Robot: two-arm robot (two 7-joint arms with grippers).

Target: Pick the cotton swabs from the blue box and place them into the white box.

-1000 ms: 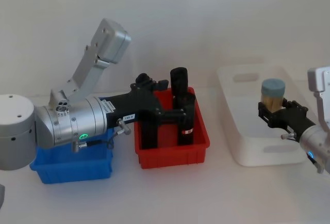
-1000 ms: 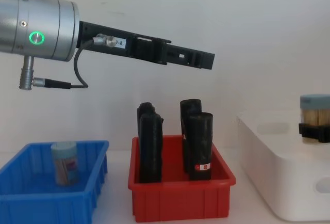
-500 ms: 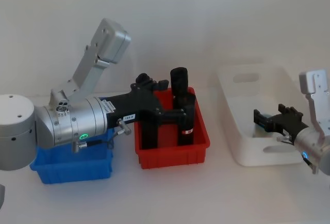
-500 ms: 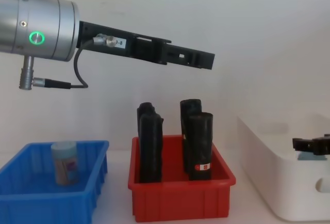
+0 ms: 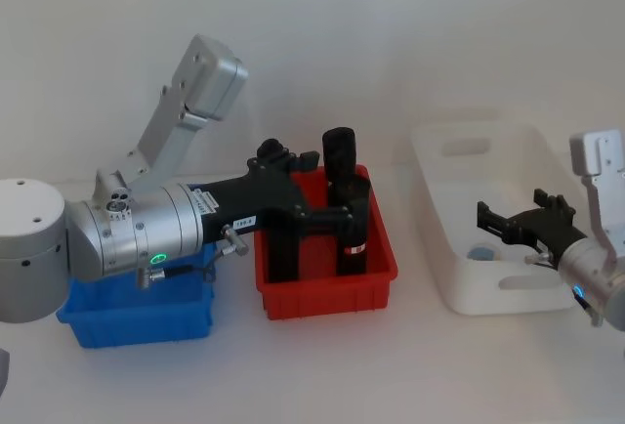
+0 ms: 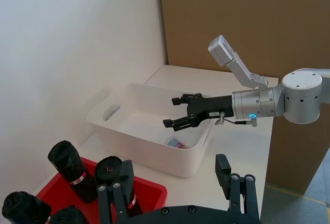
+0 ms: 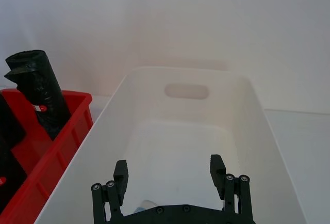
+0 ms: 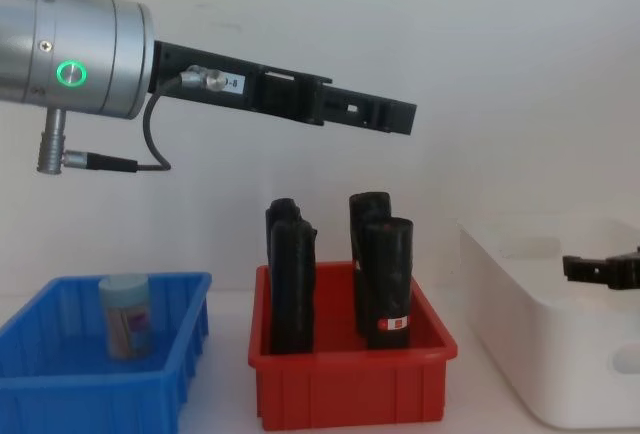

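Note:
One cotton swabs tub (image 8: 127,316) with a pale blue lid stands upright in the blue box (image 8: 60,384). Another swabs tub (image 5: 479,253) lies on the floor of the white box (image 5: 435,199), also visible in the left wrist view as the tub (image 6: 175,142) under the right gripper (image 6: 178,114). My right gripper (image 5: 503,219) hovers open just above the white box (image 7: 185,74), holding nothing. My left gripper (image 5: 337,190) hangs open, high over the red bin (image 5: 327,292), and the left arm covers most of the blue box (image 5: 137,321) in the head view.
Several black rolls (image 8: 385,274) with red-white labels stand upright in the red bin (image 8: 350,394), between the blue box and the white box (image 8: 520,354). A white wall stands close behind. Bare tabletop lies in front of all three bins.
The right gripper opened and let go of the swabs tub, which now lies in the white box. The gripper dipped toward the box and drew back slightly. The left arm stayed still.

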